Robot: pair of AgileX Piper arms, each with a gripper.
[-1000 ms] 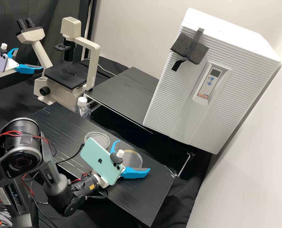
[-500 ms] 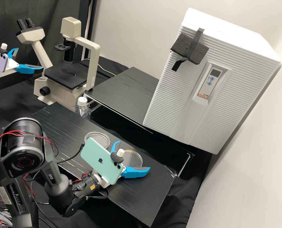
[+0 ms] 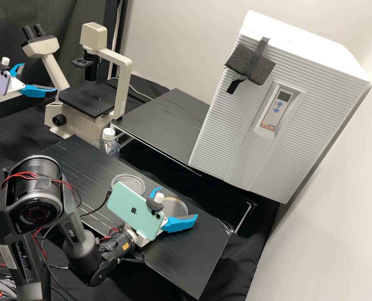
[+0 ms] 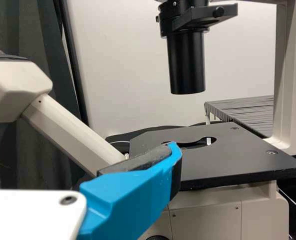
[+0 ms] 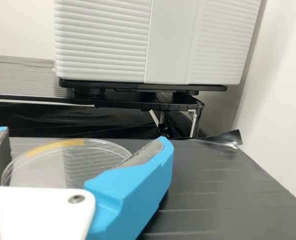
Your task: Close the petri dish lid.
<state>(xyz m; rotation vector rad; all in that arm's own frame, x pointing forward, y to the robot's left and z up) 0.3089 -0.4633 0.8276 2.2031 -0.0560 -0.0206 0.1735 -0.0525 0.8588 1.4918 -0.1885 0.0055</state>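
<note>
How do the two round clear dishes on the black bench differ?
The yellow-marked dish has a yellowish strip by its rim; the plain dish shows none. The yellow-marked dish is partly hidden by the right gripper; the plain dish is nearer the bottle, partly behind the mint-green phone. Both are round, clear and on the bench.

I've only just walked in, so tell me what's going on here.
Two robot arms are at a bench, apparently partway through closing a petri dish. The right gripper is open around or just beside a clear round dish part with yellow tape; contact is unclear. Another clear round part lies apart from it, so they aren't put together. The left gripper is open and empty by the microscope.
</note>
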